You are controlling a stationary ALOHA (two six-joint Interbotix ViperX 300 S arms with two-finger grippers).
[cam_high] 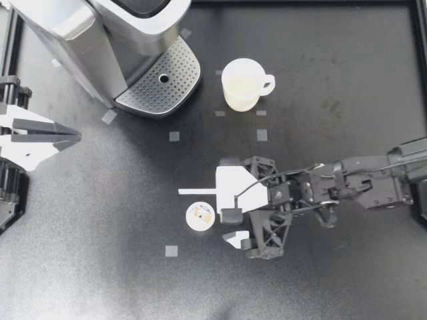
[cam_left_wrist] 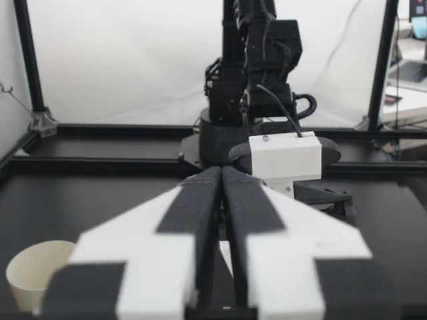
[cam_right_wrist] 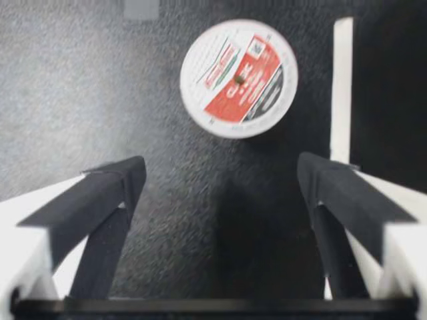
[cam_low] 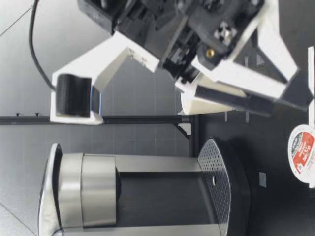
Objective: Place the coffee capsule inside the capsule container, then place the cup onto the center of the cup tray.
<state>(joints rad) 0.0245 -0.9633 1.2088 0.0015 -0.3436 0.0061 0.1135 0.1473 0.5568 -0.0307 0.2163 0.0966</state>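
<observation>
Top-down now: my right gripper [cam_high: 233,227] has reached past the middle of the table from the right, fingers spread apart. The coffee capsule [cam_high: 200,217] sits flat on the dark table [cam_high: 347,280] just left of the fingertips, outside the gap, lid up. A thin white strip [cam_high: 197,192] lies just beyond it. At the far left stands the coffee machine [cam_high: 100,40], its perforated cup tray [cam_high: 163,79] bare. The cup [cam_high: 241,83] stands upright to the right of that tray, off it, handle pointing right. At the left edge, my left gripper [cam_high: 72,137] hangs well away, fingers pressed together on nothing. Grey tape squares [cam_high: 173,136] dot the table.
</observation>
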